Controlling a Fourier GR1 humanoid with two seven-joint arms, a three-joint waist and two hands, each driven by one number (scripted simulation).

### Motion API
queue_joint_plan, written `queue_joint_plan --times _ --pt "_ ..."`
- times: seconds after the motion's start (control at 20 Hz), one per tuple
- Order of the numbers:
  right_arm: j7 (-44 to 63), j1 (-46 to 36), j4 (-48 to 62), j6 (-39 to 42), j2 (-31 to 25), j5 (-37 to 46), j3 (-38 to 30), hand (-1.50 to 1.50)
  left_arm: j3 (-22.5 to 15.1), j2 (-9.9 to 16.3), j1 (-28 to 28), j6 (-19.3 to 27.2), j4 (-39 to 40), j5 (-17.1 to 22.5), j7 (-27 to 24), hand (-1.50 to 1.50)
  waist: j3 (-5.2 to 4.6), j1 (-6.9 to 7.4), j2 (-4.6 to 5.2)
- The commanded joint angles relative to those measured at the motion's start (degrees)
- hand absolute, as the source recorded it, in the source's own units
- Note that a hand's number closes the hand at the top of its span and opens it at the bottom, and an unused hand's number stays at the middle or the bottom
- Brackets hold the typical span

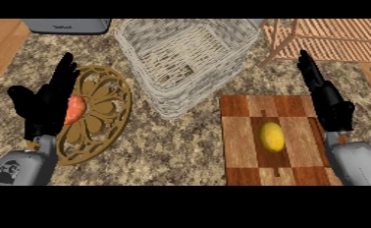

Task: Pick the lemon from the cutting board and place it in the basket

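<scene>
Lemon (272, 136) untouched on cutting board (246, 124); right robot hand (328, 99) released beside it, so a careless approach may roll it off the board.

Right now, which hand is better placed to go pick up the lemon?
The right hand. It stands open right beside the cutting board, close to the lemon. The left hand is open far across the counter, over the brown trivet.

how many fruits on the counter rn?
2. A lemon lies on the cutting board at right; an orange-red fruit sits on the trivet at left, partly hidden by the left hand. None seen in the basket.
</scene>
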Motion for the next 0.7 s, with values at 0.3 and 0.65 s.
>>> queue_joint_plan --times 0.3,0.65 --pt "-5.5 11.1 -11.2 -13.4 2.5 -2.1 -11.3 1.5 2.2 0.6 3.6 -0.8 -0.4 0.5 -2.1 0.0 1.92 -1.65 -0.05" --pt "8.8 8.9 -5.1 -45.0 8.0 21.2 -10.3 -1.5 2.4 1.5 0.3 -2.0 1.3 0.2 -1.3 0.0 1.58 -0.41 0.39"
